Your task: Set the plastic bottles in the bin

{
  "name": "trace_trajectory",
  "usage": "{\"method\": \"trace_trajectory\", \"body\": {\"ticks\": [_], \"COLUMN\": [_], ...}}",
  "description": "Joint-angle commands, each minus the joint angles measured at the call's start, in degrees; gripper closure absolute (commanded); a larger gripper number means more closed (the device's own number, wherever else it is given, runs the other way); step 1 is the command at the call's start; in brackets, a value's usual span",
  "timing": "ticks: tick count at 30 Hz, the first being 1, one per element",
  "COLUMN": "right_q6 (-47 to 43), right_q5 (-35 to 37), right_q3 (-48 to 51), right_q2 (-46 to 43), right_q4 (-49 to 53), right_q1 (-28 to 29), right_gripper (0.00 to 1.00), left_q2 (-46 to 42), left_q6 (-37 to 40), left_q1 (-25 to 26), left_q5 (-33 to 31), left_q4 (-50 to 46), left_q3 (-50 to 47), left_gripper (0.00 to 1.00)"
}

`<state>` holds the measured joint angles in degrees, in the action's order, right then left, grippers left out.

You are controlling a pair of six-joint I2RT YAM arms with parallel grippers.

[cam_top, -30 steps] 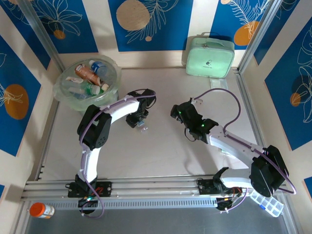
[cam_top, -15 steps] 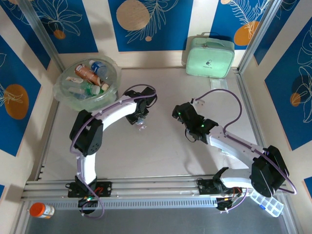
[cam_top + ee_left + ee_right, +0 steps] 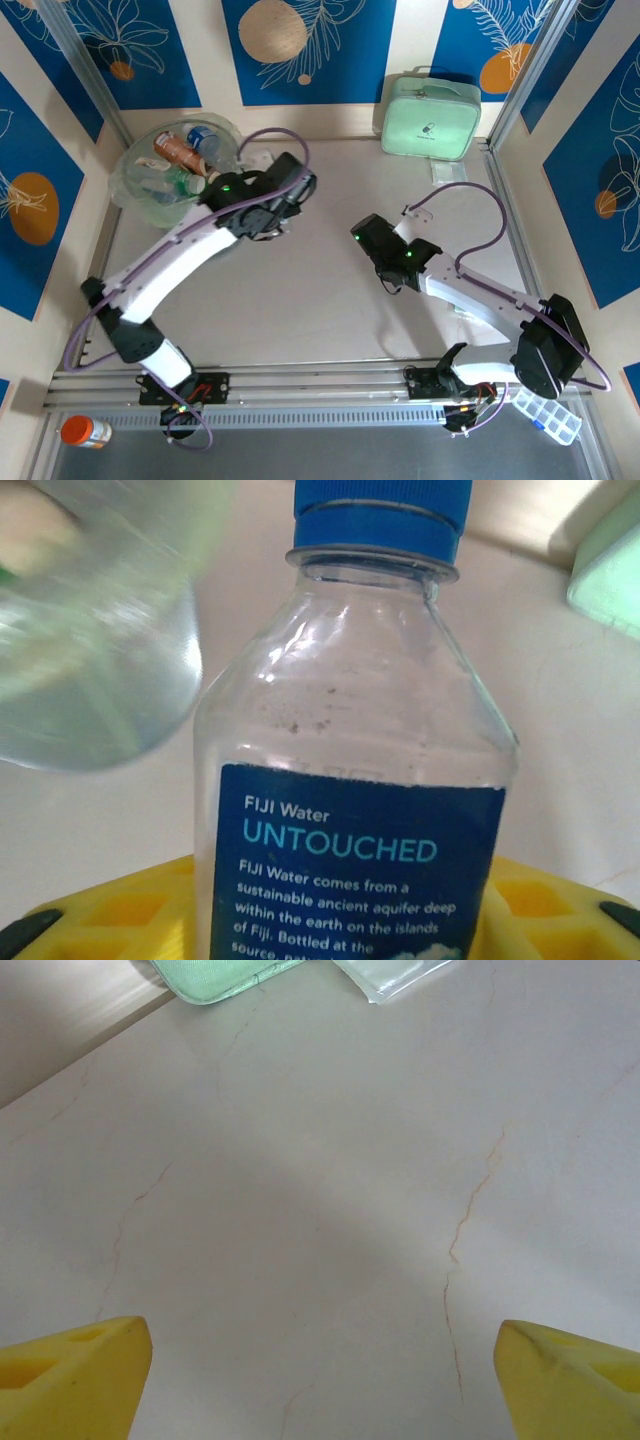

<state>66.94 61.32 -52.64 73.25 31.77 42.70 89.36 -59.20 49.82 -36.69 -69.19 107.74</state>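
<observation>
Plastic bottle (image 3: 360, 780) clamped in the left gripper (image 3: 268, 208), bin (image 3: 135, 195) just ahead-left of it.
Letting go short of the rim would drop it on the table (image 3: 330, 320); the heaped bottles (image 3: 178, 152) inside could bounce it out. Left wrist view gives the grip, yellow fingers (image 3: 110, 915) low on the label; overhead gives the gap to the rim. Right gripper (image 3: 325, 1365) hangs spread wide, holding nothing.

One bin (image 3: 128, 192), one case (image 3: 430, 118), one jar (image 3: 85, 432) — bottles (image 3: 178, 150) too heaped.
</observation>
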Motion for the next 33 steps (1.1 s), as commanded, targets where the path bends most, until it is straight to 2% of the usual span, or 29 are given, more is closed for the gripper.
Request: {"method": "trace_trajectory", "body": {"ticks": [1,5,9,12,19,24,33], "right_q6": [-0.22,-1.56,-2.43,-3.14,-6.57,-7.96,-8.66], "right_q5": [1.82,0.54,-0.24,-1.01,-3.89,-5.32,-5.79], "right_q3": [-0.97,-2.06,-3.67,-4.39,-3.87,-4.69,-5.54], "right_q2": [1.12,3.29,5.39,6.4,6.73,8.09,9.48], "right_q4": [-0.64,-1.1,-0.51,-0.56,-3.9,-4.46,-4.3], "right_q1": [0.41,0.57,0.98,1.07,1.07,1.16,1.2], "right_gripper": [0.11,0.11,0.11,0.11,0.11,0.11,0.11], "left_q2": [-7.37,-14.37,-18.79,-18.3,-12.16,-7.87,-6.05], "left_q6": [1.92,-0.09,-0.89,0.39,-0.07,-2.7,-5.98], "left_q1": [-1.84,-10.81,-23.05,-29.85,-46.36,-48.95,-49.2], "left_q5": [-7.23,-4.91,1.66,5.32,23.73,28.63,29.49], "left_q4": [-6.31,-7.57,-6.01,-4.98,-0.25,2.88,6.91], "left_q3": [2.47,1.85,-1.13,-1.31,-2.23,-1.87,-6.98], "left_gripper": [0.48,0.48,0.48,0.48,0.5,0.54,0.54]}}
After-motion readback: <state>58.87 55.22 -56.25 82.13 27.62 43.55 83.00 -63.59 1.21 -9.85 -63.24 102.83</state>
